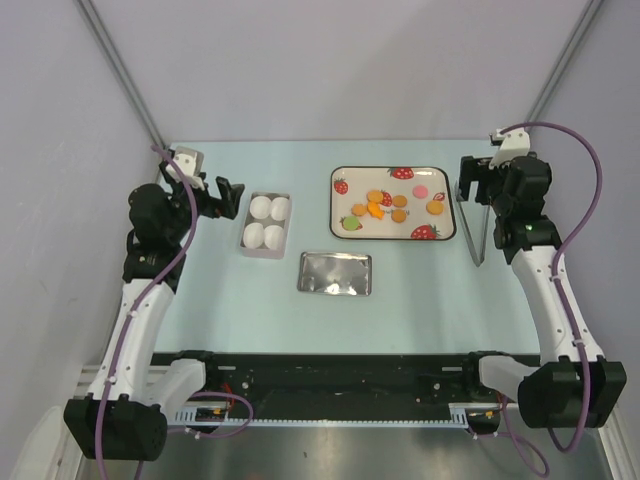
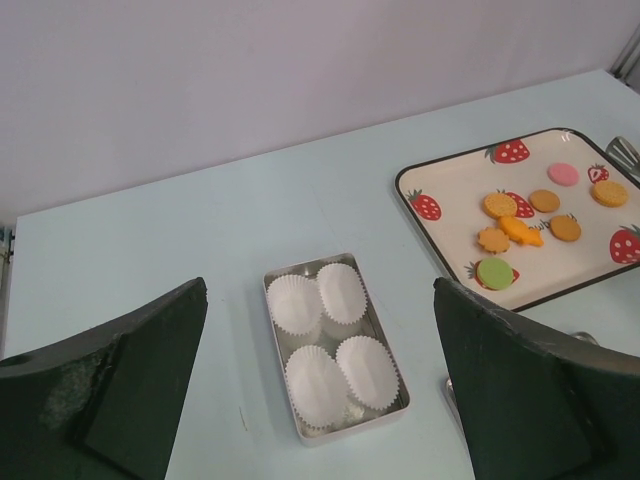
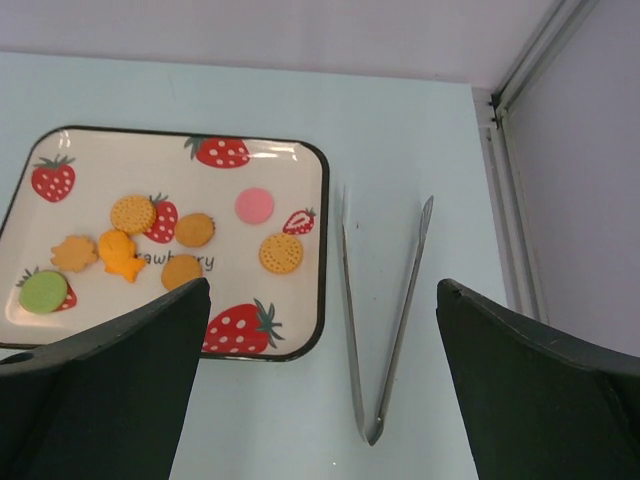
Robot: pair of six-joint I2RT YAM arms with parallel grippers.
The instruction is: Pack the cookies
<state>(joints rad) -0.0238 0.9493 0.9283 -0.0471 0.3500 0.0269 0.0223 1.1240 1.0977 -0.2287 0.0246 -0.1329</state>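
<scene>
Lettering on the tray [image 3: 288,300]
One script word is printed across the middle, half hidden by cookies [image 3: 182,270]; only "awb…ry" is read.

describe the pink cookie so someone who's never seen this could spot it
On the table, find the strawberry-print tray beside the metal tongs. In its far right part, by a small strawberry, lies the pink cookie. It is the only pink one; its neighbours are orange-yellow.
</scene>
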